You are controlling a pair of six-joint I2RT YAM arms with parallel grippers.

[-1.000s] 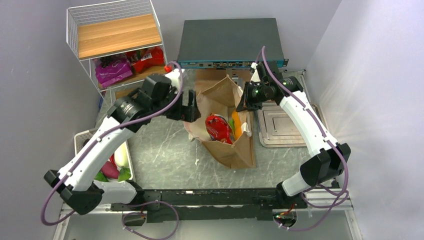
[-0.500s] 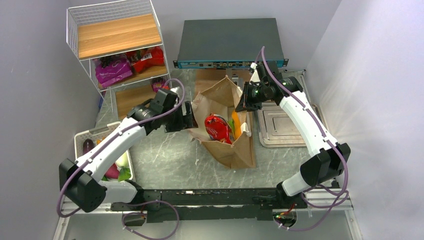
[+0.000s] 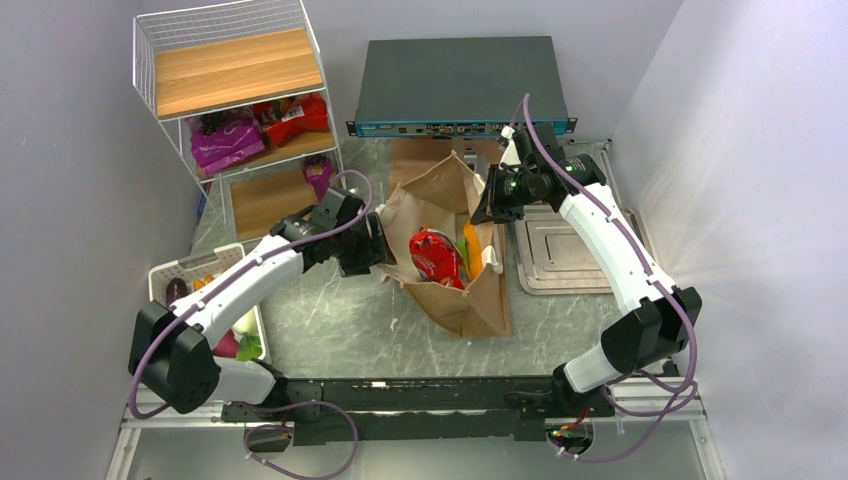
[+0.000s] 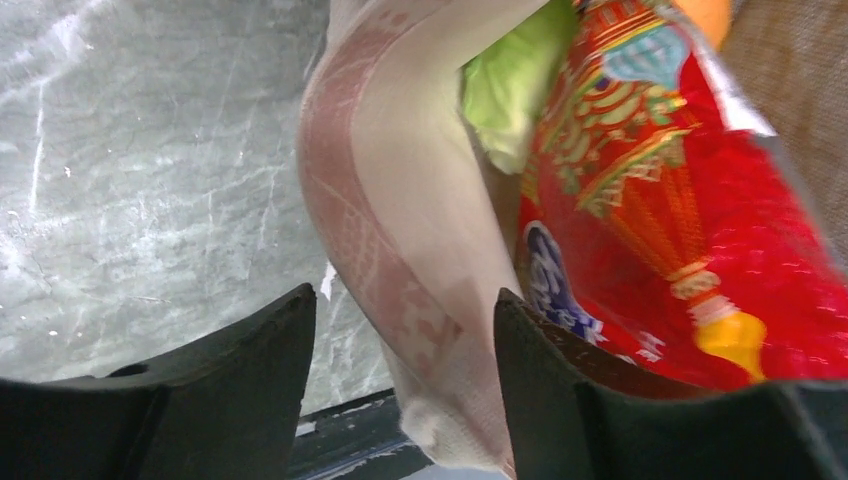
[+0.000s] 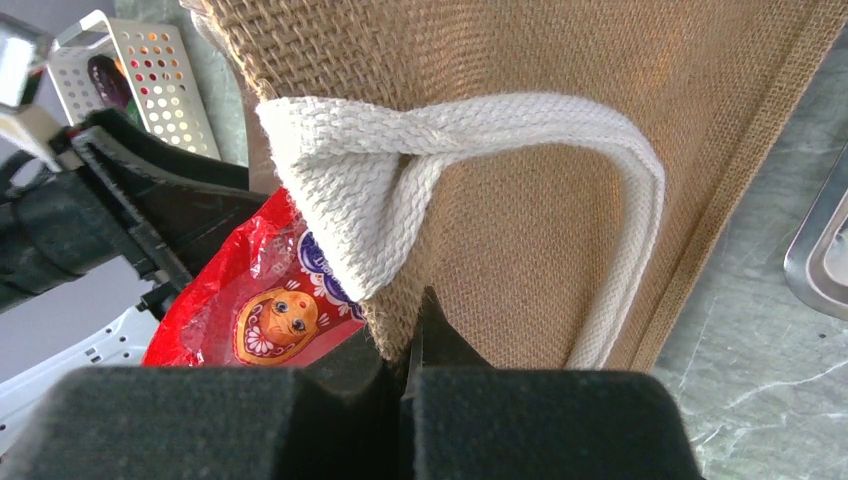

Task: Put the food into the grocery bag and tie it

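The tan grocery bag [image 3: 455,285] stands open mid-table, with a red snack packet [image 3: 436,255] and an orange carrot-like piece [image 3: 472,245] inside. My left gripper [image 3: 382,252] is at the bag's left rim. In the left wrist view it [image 4: 405,335] is open, its jaws astride the pinkish-patterned rim [image 4: 400,250]; the red packet [image 4: 690,230] and pale-green cabbage [image 4: 510,85] lie beyond. My right gripper [image 3: 487,207] is shut on the bag's far right rim. The right wrist view shows it [image 5: 408,345] pinching the woven edge [image 5: 560,150] below the cream handle [image 5: 450,140].
A white wire rack [image 3: 235,90] at the back left holds red packets [image 3: 292,116] and purple packets [image 3: 225,142]. A white slatted basket [image 3: 180,272] sits at the left edge, a metal tray [image 3: 560,250] lies right of the bag, and a dark flat box [image 3: 460,85] is behind.
My left arm has come down, bringing its gripper onto the bag's left rim while its jaws narrowed. The right gripper has kept its hold on the bag, unmoved.
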